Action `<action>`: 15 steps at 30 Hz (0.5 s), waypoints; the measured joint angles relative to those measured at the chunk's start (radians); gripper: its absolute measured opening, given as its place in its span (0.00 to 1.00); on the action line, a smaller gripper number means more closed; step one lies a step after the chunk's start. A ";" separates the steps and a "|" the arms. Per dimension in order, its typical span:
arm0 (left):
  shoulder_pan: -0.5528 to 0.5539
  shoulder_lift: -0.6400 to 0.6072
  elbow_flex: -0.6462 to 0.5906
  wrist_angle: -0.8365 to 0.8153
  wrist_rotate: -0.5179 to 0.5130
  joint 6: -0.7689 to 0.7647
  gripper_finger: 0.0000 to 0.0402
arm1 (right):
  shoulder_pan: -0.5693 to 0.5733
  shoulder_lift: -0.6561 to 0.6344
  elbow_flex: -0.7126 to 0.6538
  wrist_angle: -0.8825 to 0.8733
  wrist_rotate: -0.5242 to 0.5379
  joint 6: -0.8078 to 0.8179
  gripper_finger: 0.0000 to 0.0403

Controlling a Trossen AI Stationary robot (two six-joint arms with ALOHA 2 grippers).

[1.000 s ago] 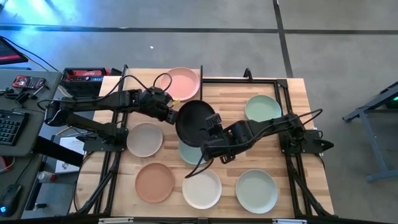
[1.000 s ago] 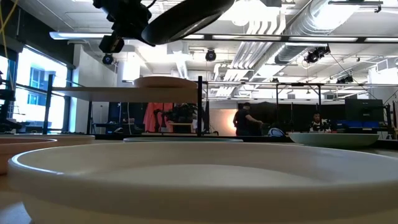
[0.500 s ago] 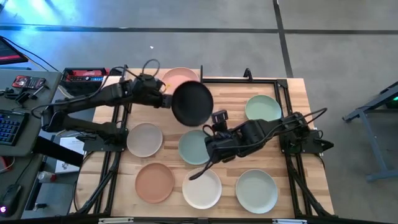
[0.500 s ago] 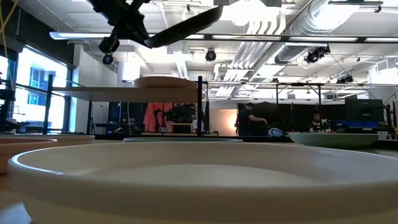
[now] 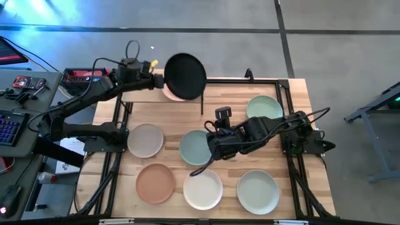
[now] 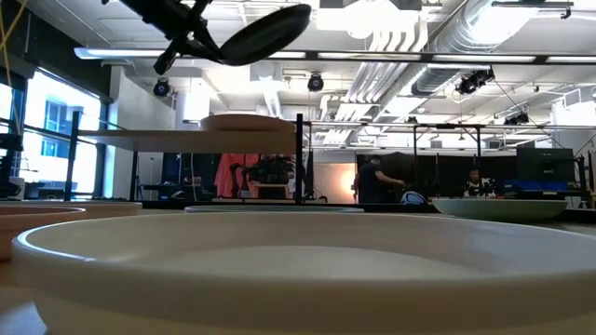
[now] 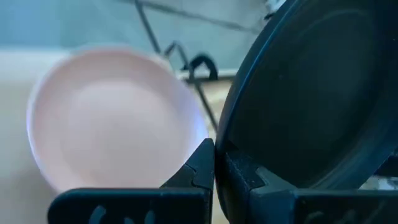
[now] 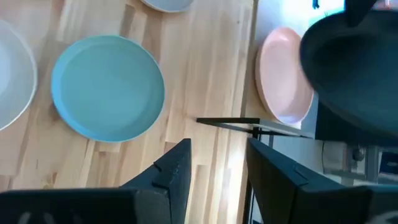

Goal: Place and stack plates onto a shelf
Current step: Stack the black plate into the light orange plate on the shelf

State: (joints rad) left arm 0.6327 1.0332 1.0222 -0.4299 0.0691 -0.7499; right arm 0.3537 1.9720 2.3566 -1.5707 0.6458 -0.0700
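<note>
Left gripper (image 5: 156,80) pinching the rim of the black plate (image 5: 185,76), held above the pink plate (image 5: 173,92) on the shelf (image 6: 186,139), right gripper (image 5: 209,145) with fingers spread and holding nothing, just beside the pale blue-green plate (image 5: 195,147)

We see a keyboard (image 5: 9,128) on a desk and a red box (image 5: 83,75) on the floor side, near the left arm. Two people (image 6: 376,179) stand far off in the room.
</note>
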 joint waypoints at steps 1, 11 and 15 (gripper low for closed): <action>0.019 0.000 0.000 0.015 0.003 0.011 0.01 | -0.003 0.000 0.000 0.000 0.000 0.008 0.34; 0.174 0.001 0.009 0.154 0.081 0.095 0.01 | -0.069 0.000 0.000 0.000 -0.001 0.102 0.34; 0.224 0.031 0.098 0.062 0.079 0.173 0.01 | -0.097 0.000 0.000 0.000 -0.004 0.135 0.34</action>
State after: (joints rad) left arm 0.8565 1.0640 1.1206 -0.3675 0.1482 -0.5773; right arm 0.2567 1.9721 2.3566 -1.5707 0.6418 0.0652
